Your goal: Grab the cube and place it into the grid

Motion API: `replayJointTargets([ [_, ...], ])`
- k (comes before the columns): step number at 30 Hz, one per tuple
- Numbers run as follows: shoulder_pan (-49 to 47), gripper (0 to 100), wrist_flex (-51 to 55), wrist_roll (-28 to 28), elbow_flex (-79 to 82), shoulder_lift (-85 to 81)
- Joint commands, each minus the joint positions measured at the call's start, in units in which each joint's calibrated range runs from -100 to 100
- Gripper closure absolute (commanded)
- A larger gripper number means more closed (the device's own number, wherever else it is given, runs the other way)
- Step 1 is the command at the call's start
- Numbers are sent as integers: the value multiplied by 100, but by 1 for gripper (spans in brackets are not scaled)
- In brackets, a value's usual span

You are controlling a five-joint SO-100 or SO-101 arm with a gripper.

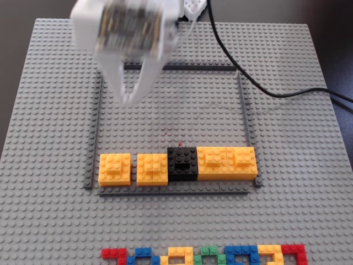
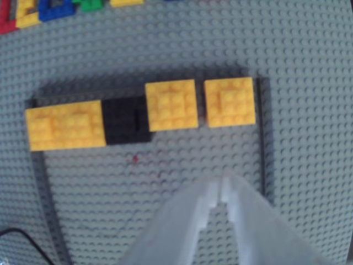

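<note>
The cube (image 1: 115, 168), yellow-orange with a smaller raised brick on top, sits inside the grid (image 1: 94, 138) at its near left corner in the fixed view. In the wrist view the cube (image 2: 230, 101) is the rightmost block, beside the grid's strip (image 2: 263, 138). A split yellow block (image 1: 152, 169), a black block (image 1: 183, 164) and a wide yellow block (image 1: 226, 163) stand in the same row. My gripper (image 1: 128, 98) is blurred, hanging above the grid's far left part, well away from the cube. In the wrist view my gripper (image 2: 221, 187) has its tips together and holds nothing.
A row of multicoloured bricks (image 1: 204, 256) lies at the near edge of the grey baseplate (image 1: 298, 210); it also shows in the wrist view (image 2: 49, 8). A black cable (image 1: 265, 83) runs across the plate's far right. The grid's middle is bare studs.
</note>
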Motion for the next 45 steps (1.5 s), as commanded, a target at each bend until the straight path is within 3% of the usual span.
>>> replayJointTargets([
  [1, -131, 100, 252, -98, -104, -1336],
  [17, -765, 100, 339, -523, 1890, -4586],
  [45, -838, 100, -682, -415, 6820, -9083],
])
